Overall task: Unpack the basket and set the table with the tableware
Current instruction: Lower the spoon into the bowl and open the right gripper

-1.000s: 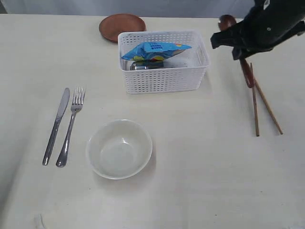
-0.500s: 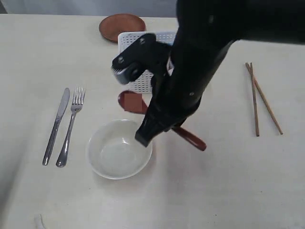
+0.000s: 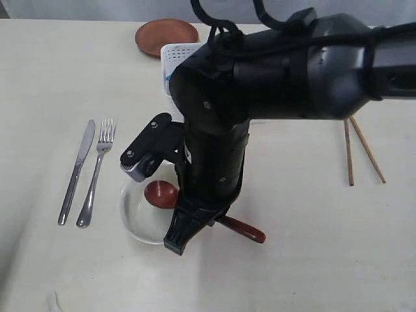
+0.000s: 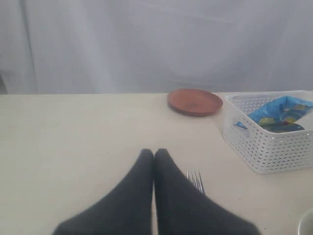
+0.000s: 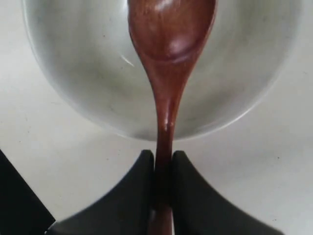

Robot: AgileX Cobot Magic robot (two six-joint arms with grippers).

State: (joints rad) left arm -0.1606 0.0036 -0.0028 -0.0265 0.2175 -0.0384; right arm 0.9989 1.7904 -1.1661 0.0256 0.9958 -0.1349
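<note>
My right gripper (image 5: pixel 163 156) is shut on the handle of the reddish-brown spoon (image 5: pixel 168 44). The spoon's head (image 3: pixel 161 194) hangs over the inside of the white bowl (image 3: pixel 133 218), and its handle end sticks out past the arm. The bowl (image 5: pixel 73 73) fills the right wrist view beyond the fingertips. The white basket (image 4: pixel 271 142) stands at the back with a blue bag (image 4: pixel 279 111) inside; the right arm hides most of it in the exterior view. My left gripper (image 4: pixel 154 152) is shut and empty, held back at the near side of the table, out of the exterior view.
A steel knife (image 3: pixel 78 166) and fork (image 3: pixel 96 175) lie side by side left of the bowl. The brown plate (image 3: pixel 166 34) sits behind the basket. Two chopsticks (image 3: pixel 349 156) lie at the right. The cream table (image 3: pixel 312 260) stretches around them.
The right arm has swept from the far right, beside the chopsticks, across in front of the basket to the bowl, carrying the spoon. The spoon head has moved over the bowl.
</note>
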